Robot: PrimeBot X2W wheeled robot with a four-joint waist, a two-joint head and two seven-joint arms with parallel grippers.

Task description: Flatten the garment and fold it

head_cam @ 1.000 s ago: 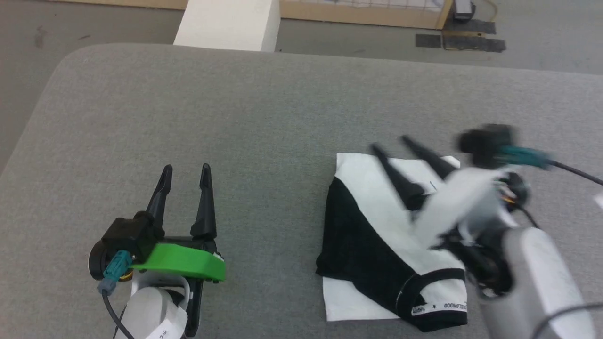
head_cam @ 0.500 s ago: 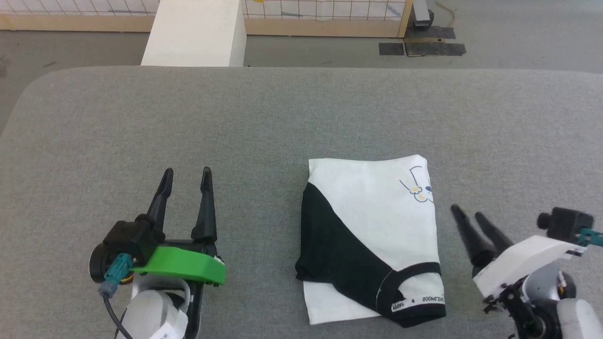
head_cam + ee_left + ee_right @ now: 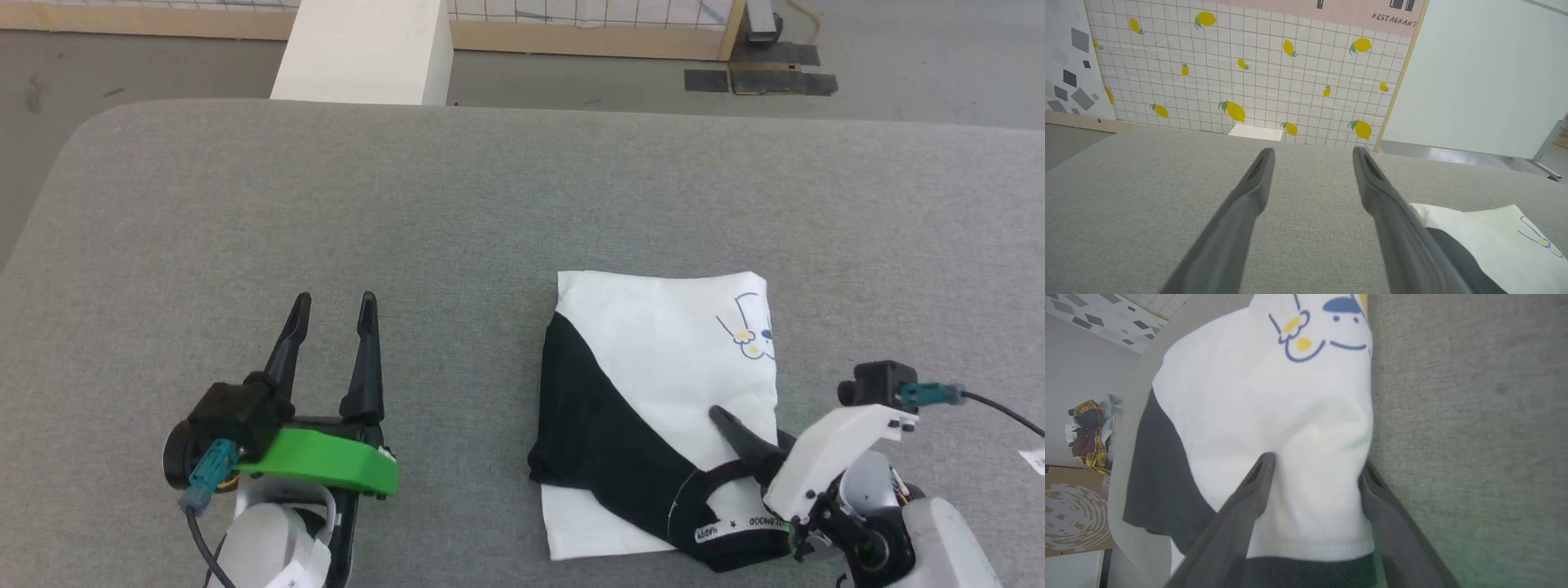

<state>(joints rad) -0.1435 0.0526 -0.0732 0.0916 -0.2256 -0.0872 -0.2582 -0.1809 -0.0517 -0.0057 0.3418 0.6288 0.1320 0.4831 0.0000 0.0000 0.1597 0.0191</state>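
Observation:
The garment point(image 3: 653, 351) lies folded into a rectangle on the grey table point(image 3: 408, 204), white with a black sleeve slanting across it and a black neckline at its near edge. My right gripper point(image 3: 1316, 463) is at its near right corner, jaws open. One finger point(image 3: 735, 433) rests on top of the cloth and the other is along the right edge. The right wrist view has white cloth point(image 3: 1274, 396) bulging between the two fingers. My left gripper point(image 3: 335, 298) stands open over bare table, well left of the garment point(image 3: 1486, 228), with nothing between its fingers point(image 3: 1249, 196).
A white block point(image 3: 367, 49) stands beyond the table's far edge, and dark mats point(image 3: 759, 80) lie on the floor behind it. A lemon-patterned tiled wall point(image 3: 1249, 73) is ahead of the left wrist. A pile of clothes point(image 3: 1090, 433) sits off the table.
My right gripper left the top of the garment, swung off to its right, and has come back in at the near right corner with cloth between its fingers. The head camera shifted; the left arm stayed.

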